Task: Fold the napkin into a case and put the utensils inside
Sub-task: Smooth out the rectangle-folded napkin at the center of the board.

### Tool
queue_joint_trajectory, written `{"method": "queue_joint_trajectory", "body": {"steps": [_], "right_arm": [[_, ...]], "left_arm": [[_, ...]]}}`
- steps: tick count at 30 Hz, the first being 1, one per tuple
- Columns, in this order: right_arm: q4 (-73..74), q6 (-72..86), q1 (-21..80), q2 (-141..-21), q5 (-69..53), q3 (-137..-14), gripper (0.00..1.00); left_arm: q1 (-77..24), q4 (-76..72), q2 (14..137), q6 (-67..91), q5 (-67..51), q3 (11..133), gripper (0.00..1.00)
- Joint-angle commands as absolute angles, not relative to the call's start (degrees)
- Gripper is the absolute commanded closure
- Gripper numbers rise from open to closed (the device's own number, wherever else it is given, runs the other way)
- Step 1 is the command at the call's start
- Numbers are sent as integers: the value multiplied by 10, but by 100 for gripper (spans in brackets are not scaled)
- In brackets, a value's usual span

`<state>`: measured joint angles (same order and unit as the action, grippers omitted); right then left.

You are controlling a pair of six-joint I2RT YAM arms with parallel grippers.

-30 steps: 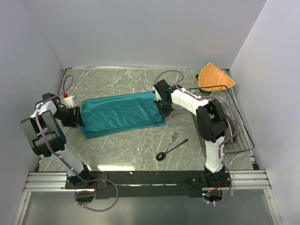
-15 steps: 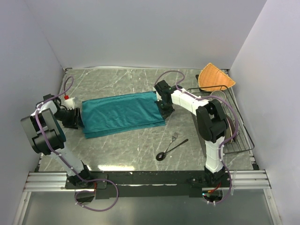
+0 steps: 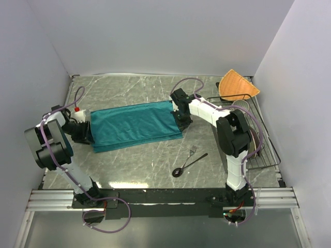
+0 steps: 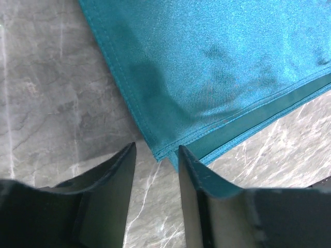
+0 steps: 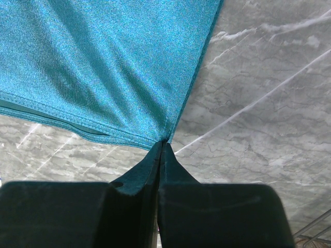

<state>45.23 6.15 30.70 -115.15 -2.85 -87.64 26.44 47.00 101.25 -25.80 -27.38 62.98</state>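
The teal napkin lies folded into a long band across the marble table. My left gripper is at its left end. In the left wrist view the jaws stand apart, with the napkin's near corner just at their tips and bare marble in the gap. My right gripper is at the band's right end, shut on a pinched corner of the napkin at its tips. The small silver fork and dark spoon lie together on the table in front of the right arm.
An orange fan-shaped cloth sits at the back right corner. A wire rack with dishes stands along the right wall, behind the right arm. White walls close in the table on three sides.
My left gripper has slid a little right, up to the napkin's left end. The right gripper and the napkin have stayed where they were.
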Motion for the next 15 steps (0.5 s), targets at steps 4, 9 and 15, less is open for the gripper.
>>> {"method": "queue_joint_trajectory", "body": {"steps": [4,9,15], "right_arm": [[455,63,304,-1127,-18,-877,100],[455,62,305,-1128,-18,-878,100],[457,62,304,-1127,-20,-880,100]], "left_arm": [[260,479,1003,-267,-289,623,68],[259,484,1004,-270,-289,621,76],[258,490,1004,-271,-292,622,89]]}}
